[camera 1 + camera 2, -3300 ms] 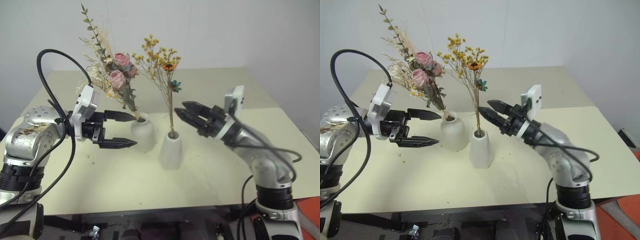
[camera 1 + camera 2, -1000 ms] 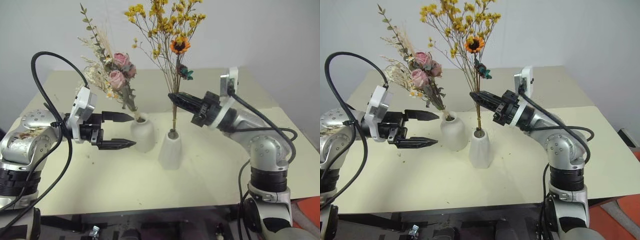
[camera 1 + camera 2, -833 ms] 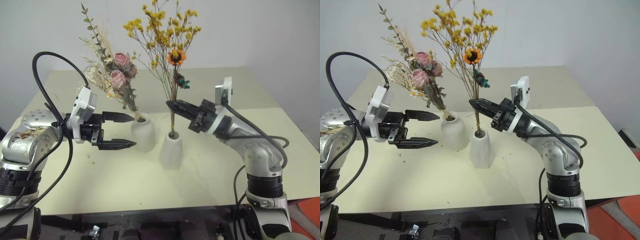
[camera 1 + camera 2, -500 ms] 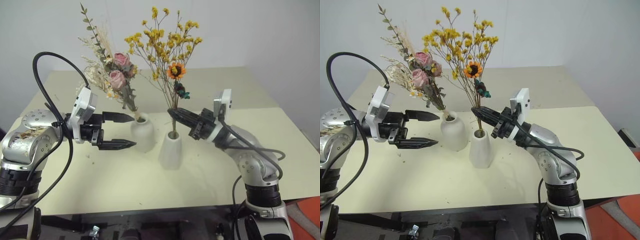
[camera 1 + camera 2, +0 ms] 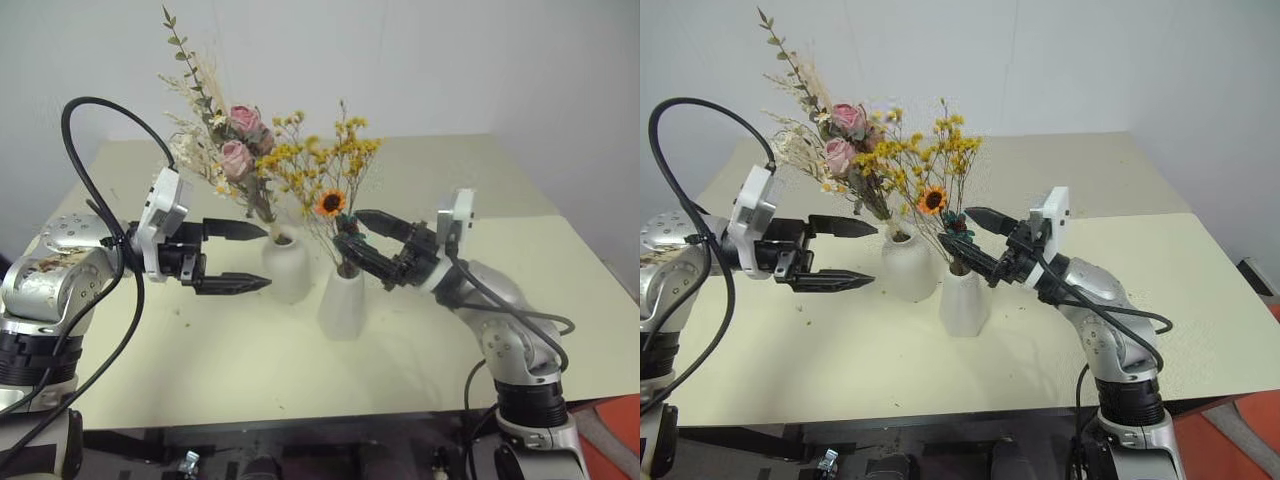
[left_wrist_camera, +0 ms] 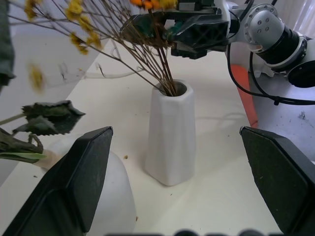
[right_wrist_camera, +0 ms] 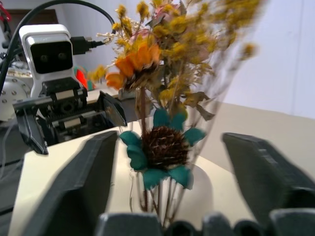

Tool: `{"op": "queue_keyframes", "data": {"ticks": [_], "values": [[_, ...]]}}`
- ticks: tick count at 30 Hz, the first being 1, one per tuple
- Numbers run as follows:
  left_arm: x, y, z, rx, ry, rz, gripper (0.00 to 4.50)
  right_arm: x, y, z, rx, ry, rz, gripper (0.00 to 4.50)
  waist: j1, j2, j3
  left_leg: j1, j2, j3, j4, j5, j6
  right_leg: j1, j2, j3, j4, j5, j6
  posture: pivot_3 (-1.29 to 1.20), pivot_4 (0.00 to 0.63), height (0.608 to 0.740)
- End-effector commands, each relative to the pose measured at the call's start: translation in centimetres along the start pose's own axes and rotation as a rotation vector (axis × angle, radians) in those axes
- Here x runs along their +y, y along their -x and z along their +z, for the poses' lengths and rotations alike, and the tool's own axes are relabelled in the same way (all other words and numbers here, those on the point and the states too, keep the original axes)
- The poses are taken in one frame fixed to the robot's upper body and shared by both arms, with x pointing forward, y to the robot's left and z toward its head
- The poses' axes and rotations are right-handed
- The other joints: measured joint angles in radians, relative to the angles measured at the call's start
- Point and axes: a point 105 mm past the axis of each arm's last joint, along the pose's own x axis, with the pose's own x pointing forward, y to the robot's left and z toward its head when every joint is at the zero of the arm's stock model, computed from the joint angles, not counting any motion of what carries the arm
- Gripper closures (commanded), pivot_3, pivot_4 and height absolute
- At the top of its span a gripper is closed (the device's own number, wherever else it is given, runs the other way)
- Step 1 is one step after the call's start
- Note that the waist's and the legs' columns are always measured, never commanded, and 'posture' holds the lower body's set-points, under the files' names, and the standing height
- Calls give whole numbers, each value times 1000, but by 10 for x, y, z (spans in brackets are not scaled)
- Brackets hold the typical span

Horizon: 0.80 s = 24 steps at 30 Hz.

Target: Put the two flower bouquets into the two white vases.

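The bouquet with pink roses [image 5: 238, 152] stands in the rounded white vase [image 5: 287, 270]. The yellow-orange bouquet [image 5: 330, 165], with its sunflower [image 5: 329, 203], sits deep in the cone-shaped white vase [image 5: 343, 302]. My right gripper [image 5: 352, 229] is open, one finger on each side of those stems just above the cone vase's mouth. In the right wrist view a teal dried flower [image 7: 165, 152] shows between the fingers. My left gripper [image 5: 268, 257] is open and level, just left of the rounded vase. The left wrist view shows the cone vase [image 6: 171, 132] between its fingers.
Both vases stand mid-table on the cream tabletop [image 5: 450, 180], with a white wall behind. A black cable [image 5: 85, 130] loops above my left arm. Small dried crumbs [image 5: 180, 312] lie on the table near the left gripper. The table's front edge runs well below the vases.
My right gripper came down with the yellow-orange bouquet, sinking its stems into the cone vase, then opened and let go. The left gripper stayed in place.
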Motion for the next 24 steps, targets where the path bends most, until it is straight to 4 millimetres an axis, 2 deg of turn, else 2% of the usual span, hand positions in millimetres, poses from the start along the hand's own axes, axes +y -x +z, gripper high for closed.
{"op": "queue_keyframes", "data": {"ticks": [1, 6, 8, 11, 18, 24], "values": [[1, 1, 9, 0, -45, -3, 0, 3, 11, 18, -23, 71, 23, 67, 0, 0, 0, 0, 0, 0, 0, 0, 0, 0, 0, 0, 0, 0, 0, 0, 150, 740], [0, 4, 7, 1, -30, 9, 0, -6, 34, 18, 84, 82, 32, 67, 1, 0, 0, 0, 0, 0, 0, 0, 0, 0, 0, 0, 0, 0, 0, 0, 150, 740], [-2, 8, 6, -2, -14, 28, 0, -10, 44, 19, 120, 32, 43, 67, -1, 0, 0, 0, 0, 0, 0, 0, 0, 0, 0, 0, 0, 0, 0, 0, 150, 740], [-9, 15, 5, -23, 30, 55, 0, -19, 58, 15, 173, 20, 16, 67, -4, 0, 0, 1, 0, 0, 0, 0, 0, 0, 0, 1, 0, 0, 0, 0, 150, 740], [-24, 39, -1, -4, 65, 205, 0, -33, 88, 18, 233, 30, -65, 67, 1, 0, 0, 1, 0, 1, 0, 0, 0, 1, 0, 1, 0, -1, 0, 0, 150, 740], [-33, 56, -4, -1, 79, 330, 0, -41, 114, 11, 318, 54, -141, 67, 2, 0, 0, 2, 0, 1, 0, 0, 0, 2, 0, 1, -1, -1, 1, 0, 150, 740]]}}
